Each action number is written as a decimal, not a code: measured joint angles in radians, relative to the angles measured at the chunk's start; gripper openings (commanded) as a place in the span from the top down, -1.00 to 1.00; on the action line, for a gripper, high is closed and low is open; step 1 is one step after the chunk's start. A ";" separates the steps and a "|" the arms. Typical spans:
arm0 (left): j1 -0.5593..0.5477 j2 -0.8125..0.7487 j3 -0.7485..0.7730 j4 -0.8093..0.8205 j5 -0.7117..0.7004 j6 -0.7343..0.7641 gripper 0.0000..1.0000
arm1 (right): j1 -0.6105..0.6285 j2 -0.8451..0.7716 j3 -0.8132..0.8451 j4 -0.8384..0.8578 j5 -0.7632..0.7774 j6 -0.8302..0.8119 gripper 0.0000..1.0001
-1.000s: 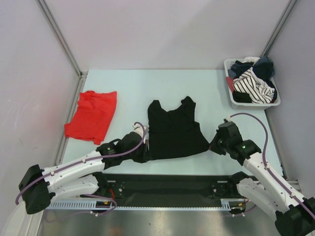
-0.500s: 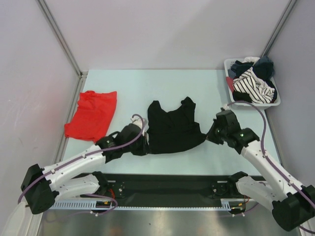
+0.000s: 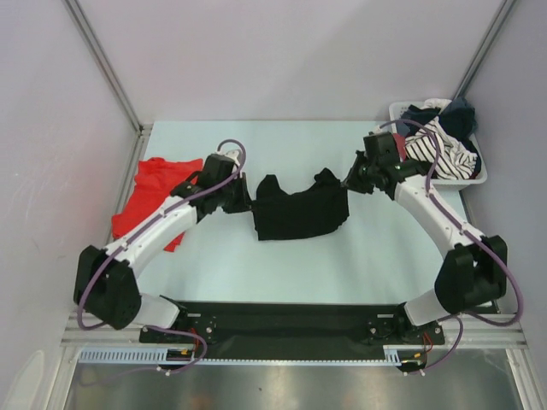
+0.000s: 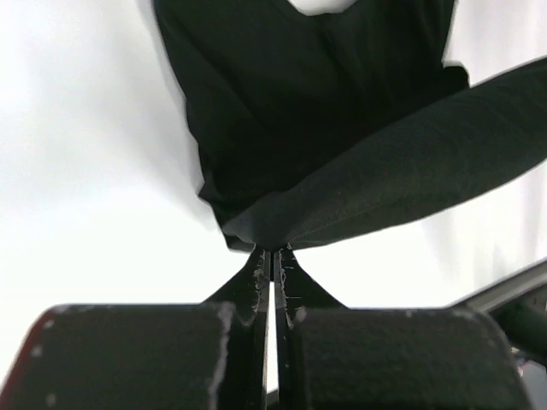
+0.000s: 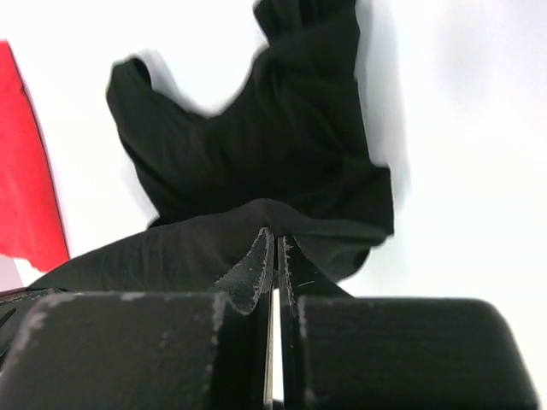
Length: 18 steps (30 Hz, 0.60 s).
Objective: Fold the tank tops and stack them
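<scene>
The black tank top (image 3: 299, 212) lies mid-table with its near hem lifted and doubled back over the rest. My left gripper (image 3: 247, 204) is shut on the hem's left corner. In the left wrist view its tips (image 4: 272, 253) pinch a fold of the black tank top (image 4: 316, 120). My right gripper (image 3: 346, 183) is shut on the right corner. In the right wrist view the black tank top (image 5: 256, 162) bulges over its closed tips (image 5: 276, 236). The red tank top (image 3: 154, 190) lies flat at the left, partly under my left arm, and its edge (image 5: 26, 188) shows in the right wrist view.
A white basket (image 3: 444, 181) with several dark and striped garments stands at the far right corner. Metal frame posts rise at the table's two far corners. A black strip runs along the near edge between the arm bases.
Both grippers have moved away from the bases toward the far side, carrying the black tank top's near hem up and over its upper part. The red tank top has not moved.
</scene>
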 measured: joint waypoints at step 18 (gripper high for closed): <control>0.206 0.518 0.378 0.023 0.153 0.043 0.90 | -0.118 0.523 0.402 0.083 -0.119 -0.010 0.84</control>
